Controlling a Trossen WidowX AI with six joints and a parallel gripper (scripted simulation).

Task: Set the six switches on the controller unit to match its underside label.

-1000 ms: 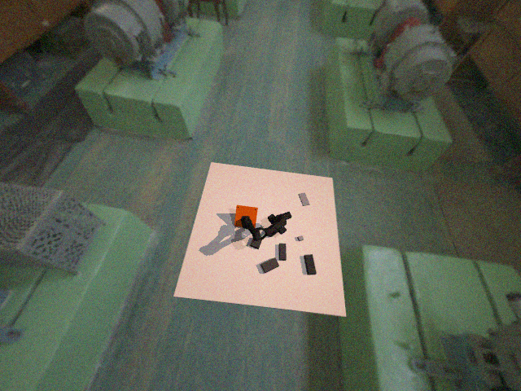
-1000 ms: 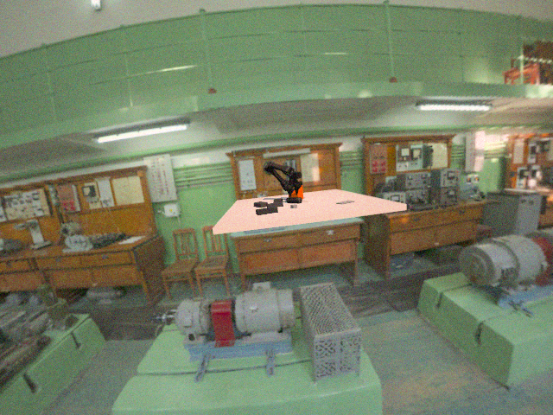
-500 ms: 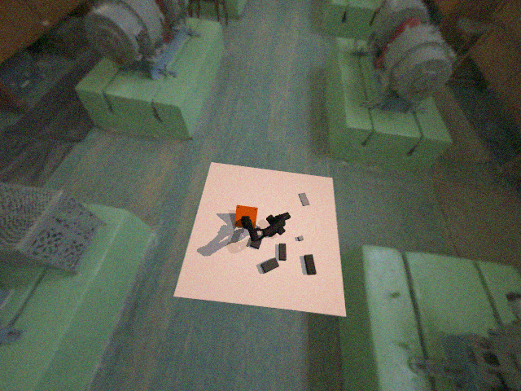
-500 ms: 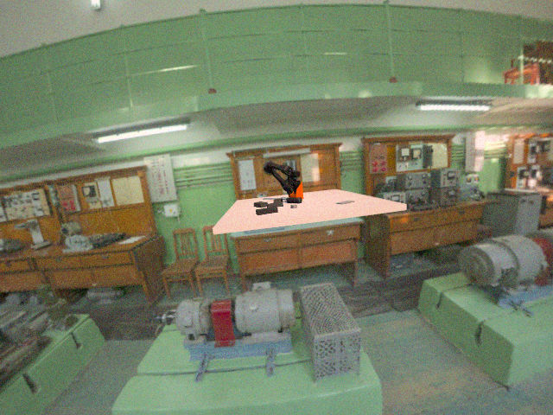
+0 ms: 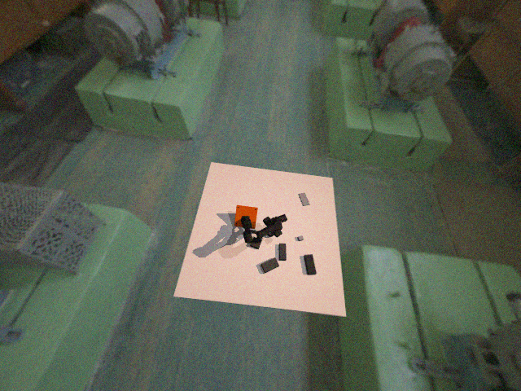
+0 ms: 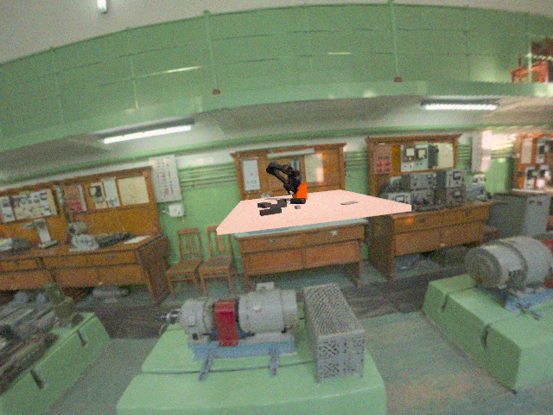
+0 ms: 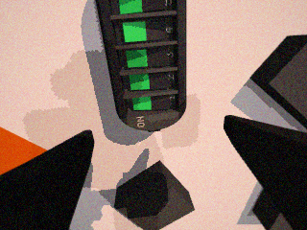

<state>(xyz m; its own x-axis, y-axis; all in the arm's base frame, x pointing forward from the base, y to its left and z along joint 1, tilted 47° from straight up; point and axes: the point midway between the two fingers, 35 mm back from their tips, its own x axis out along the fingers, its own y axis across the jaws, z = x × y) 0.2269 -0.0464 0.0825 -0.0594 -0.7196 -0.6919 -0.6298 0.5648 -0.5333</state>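
The dark grey controller unit (image 7: 150, 117) (image 5: 255, 245) (image 6: 297, 201) sits upright on its base on the bench (image 5: 218, 278) (image 6: 243, 223). In the wrist view its rocker row runs up past the top edge; several green ends show on the left, numbers on the right, and "ON" is printed at the near end. I cannot tell each rocker's tilt for sure. The underside label is hidden. My gripper (image 7: 159, 128) is open and empty, with its fingertips apart on either side of the unit's near end, not touching it. In the top and exterior views the fingers are too small to make out.
An orange panel (image 5: 246, 213) (image 6: 301, 189) (image 7: 16, 153) stands beside the arm. Dark blocks (image 5: 282, 251) (image 5: 269, 265) (image 5: 309, 264) lie nearby, and one dark block (image 7: 293, 74) is right of the gripper. A small grey piece (image 5: 299, 238) (image 6: 296, 207) and a flat grey plate (image 5: 304, 199) (image 6: 349, 203) lie farther off.
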